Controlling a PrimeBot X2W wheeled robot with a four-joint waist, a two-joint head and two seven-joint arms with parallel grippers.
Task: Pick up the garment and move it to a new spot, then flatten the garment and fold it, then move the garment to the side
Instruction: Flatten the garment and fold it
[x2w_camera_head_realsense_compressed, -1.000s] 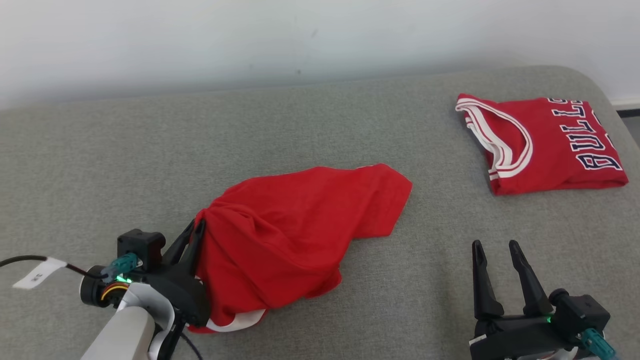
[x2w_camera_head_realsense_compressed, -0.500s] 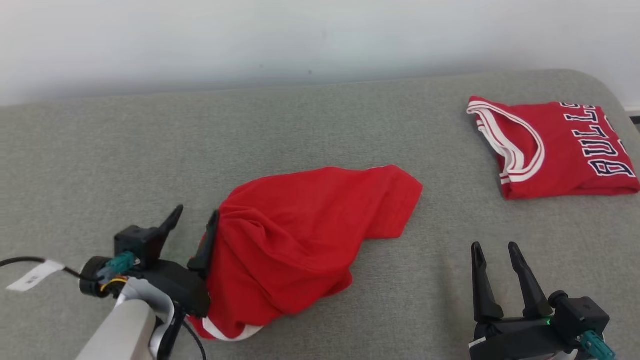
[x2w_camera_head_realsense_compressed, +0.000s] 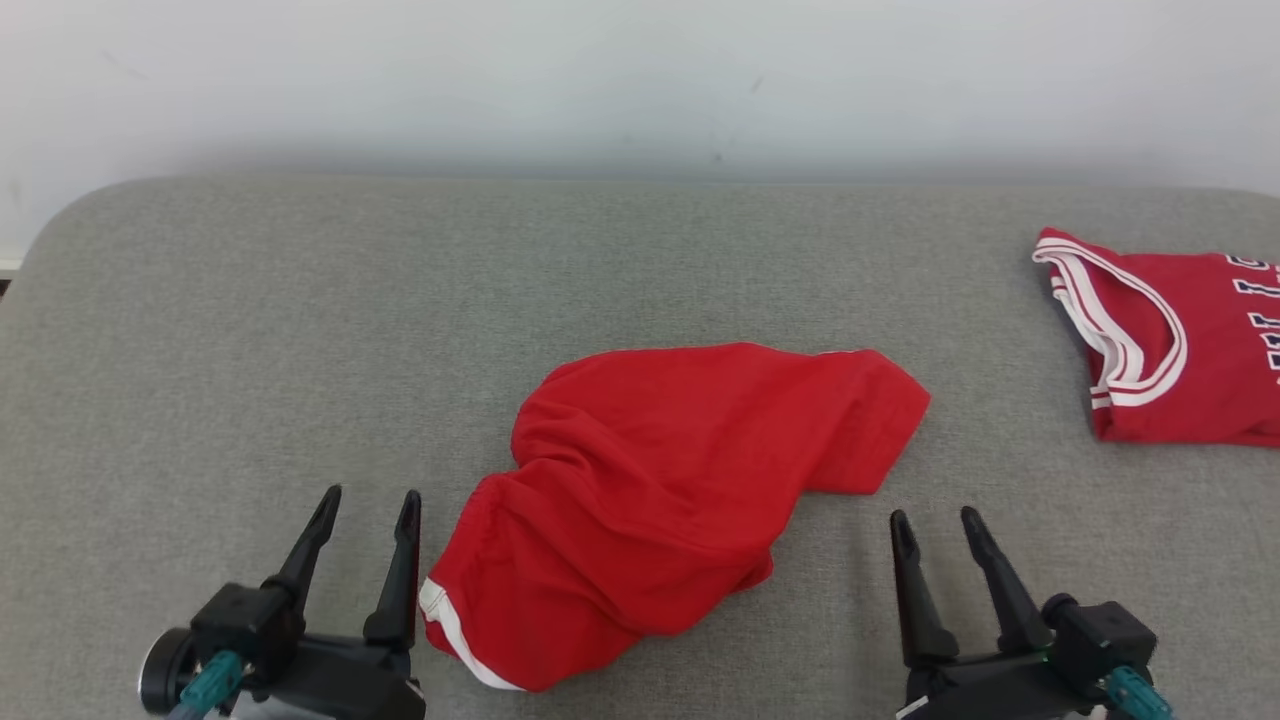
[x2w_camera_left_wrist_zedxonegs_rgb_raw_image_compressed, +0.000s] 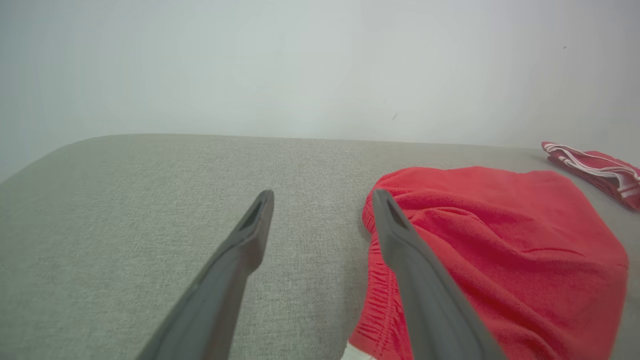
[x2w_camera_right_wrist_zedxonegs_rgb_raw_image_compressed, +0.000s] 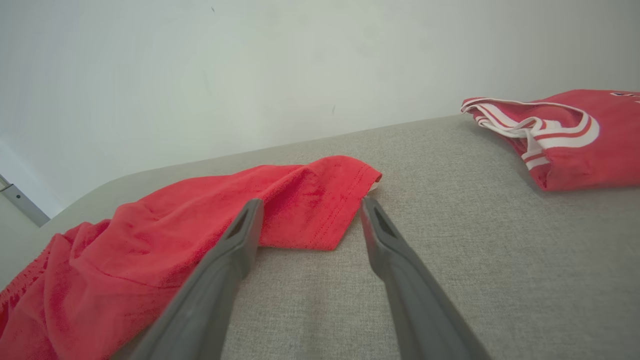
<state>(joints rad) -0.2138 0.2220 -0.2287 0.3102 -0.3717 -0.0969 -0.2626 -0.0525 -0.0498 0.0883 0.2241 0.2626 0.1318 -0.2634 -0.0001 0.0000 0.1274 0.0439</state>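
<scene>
**A:** What sits furthest left?

**B:** The left tool (x2w_camera_head_realsense_compressed: 372, 493), low at the near edge of the grey fabric-covered worktop (x2w_camera_head_realsense_compressed: 250, 350). Its two long dark fingers stand spread apart, with nothing but bare grey cloth between them.

**A:** Is it touching anything?

**B:** Its inner finger is just beside the gathered edge of the crumpled red fabric garment (x2w_camera_head_realsense_compressed: 660, 500). Whether the two touch, I cannot tell.

**A:** And the garment itself?

**B:** It lies loose in a rumpled heap in the middle of the worktop, between the two tools. It is bulkier near the left tool and runs up to a flatter corner on the right. A narrow white trim band (x2w_camera_head_realsense_compressed: 450, 630) shows at its near-left hem.

**A:** Next along?

**B:** The right tool (x2w_camera_head_realsense_compressed: 934, 513), low at the near right. Its fingers are likewise parted and empty, pointing away from the robot. The garment's right corner lies near, ahead and to the left of the tips, but apart from them.

**A:** And far right?

**B:** A folded red jersey with white striped trim and dark lettering (x2w_camera_head_realsense_compressed: 1180, 370). It lies flat on the worktop, cut off by the picture's edge and well apart from the crumpled garment. A plain pale wall (x2w_camera_head_realsense_compressed: 600, 80) runs behind everything.
</scene>
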